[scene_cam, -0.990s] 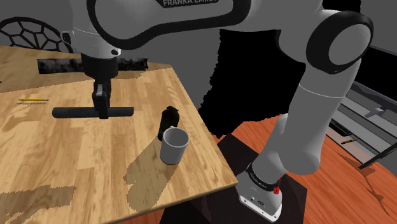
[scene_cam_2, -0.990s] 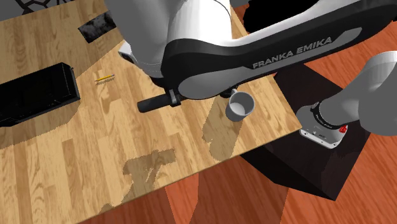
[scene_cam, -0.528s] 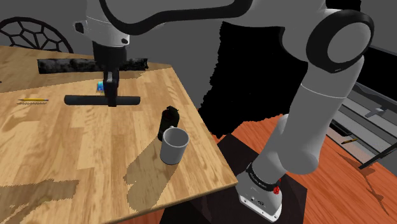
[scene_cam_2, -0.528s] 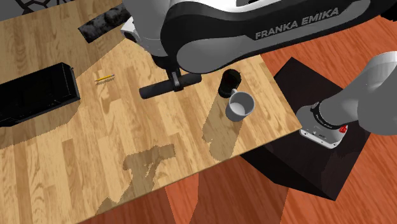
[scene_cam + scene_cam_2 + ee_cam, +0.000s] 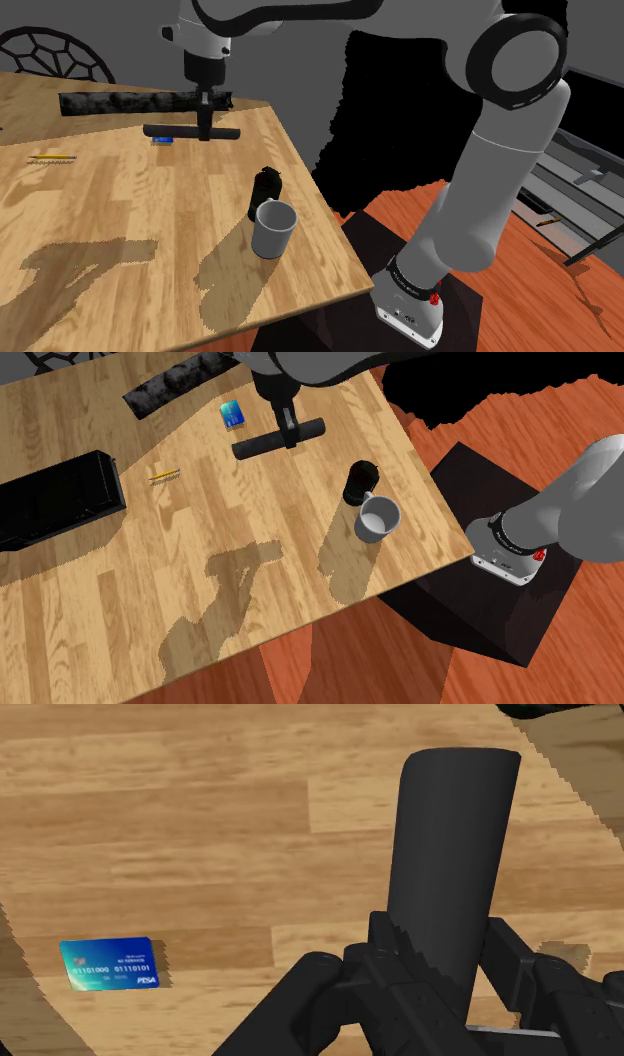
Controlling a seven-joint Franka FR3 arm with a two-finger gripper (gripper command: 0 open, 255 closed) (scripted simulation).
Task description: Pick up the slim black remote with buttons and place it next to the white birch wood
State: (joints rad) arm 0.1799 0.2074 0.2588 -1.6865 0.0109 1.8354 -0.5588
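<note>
the slim dark remote is clasped at its middle by the fingers of the black gripper and is held level above the wooden table, so that it can be set down flat. it is carried near the dark, mottled log, which is taken for the birch wood. in the wrist view the numbers on a blue card can be read. in the second exterior view that card is shown lying between log and remote.
</note>
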